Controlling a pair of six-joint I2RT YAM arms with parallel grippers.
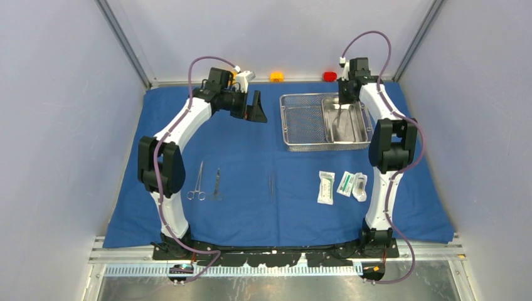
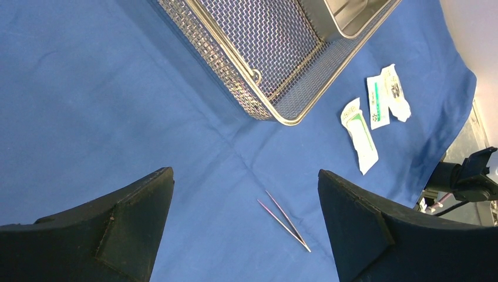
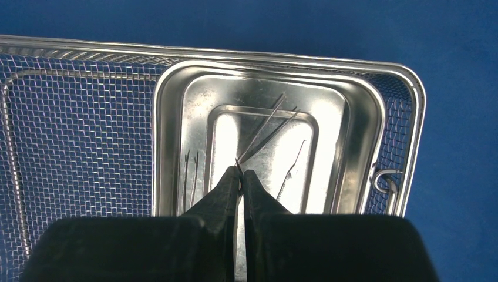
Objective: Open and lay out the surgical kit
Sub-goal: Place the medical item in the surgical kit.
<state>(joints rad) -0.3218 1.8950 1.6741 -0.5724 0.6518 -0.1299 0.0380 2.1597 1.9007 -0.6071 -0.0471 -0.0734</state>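
Note:
The blue cloth lies spread flat. The wire-mesh basket stands at the back right with the steel tray inside it. My right gripper hangs over the tray. In the right wrist view it is shut on the joined end of slim tweezers, whose prongs point away over the tray. My left gripper is open and empty above the cloth, left of the basket. Scissors, forceps, a second pair of tweezers and three white packets lie on the near cloth.
An orange block and a red block sit at the back edge beyond the cloth. Grey walls close in both sides. In the left wrist view the cloth tweezers lie between the open fingers, with the packets to the right.

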